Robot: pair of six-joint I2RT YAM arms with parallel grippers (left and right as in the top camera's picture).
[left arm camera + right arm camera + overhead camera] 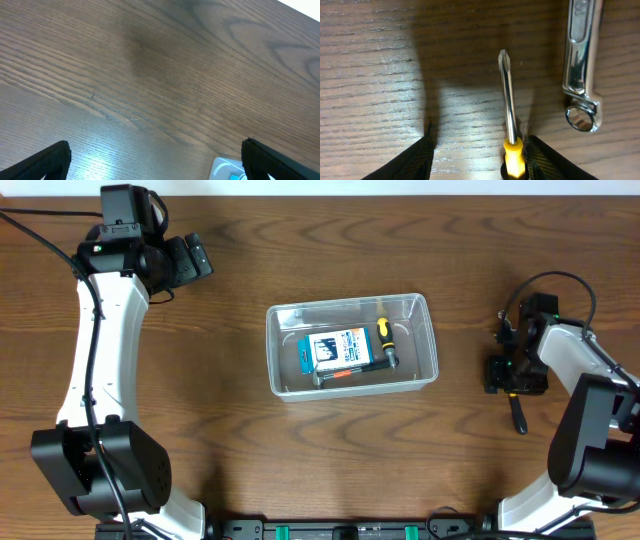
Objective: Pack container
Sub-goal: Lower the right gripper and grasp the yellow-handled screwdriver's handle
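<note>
The clear plastic container point(350, 305) sits mid-table. It holds a blue-and-white box point(340, 348), a yellow-handled screwdriver point(383, 333) and a tool with a black-and-orange handle. My right gripper point(515, 375) is at the right side of the table. In the right wrist view it point(480, 150) is open, low over the wood. A second yellow-handled screwdriver point(507, 100) lies between its fingers, close to the right finger. My left gripper point(190, 260) is at the far left, open and empty point(155, 160). A corner of the container point(222, 167) shows at the bottom of the left wrist view.
A chrome wrench point(581, 65) lies on the table just right of the loose screwdriver. A dark tool handle point(518, 418) sticks out toward the front from under my right gripper. The table is dark wood.
</note>
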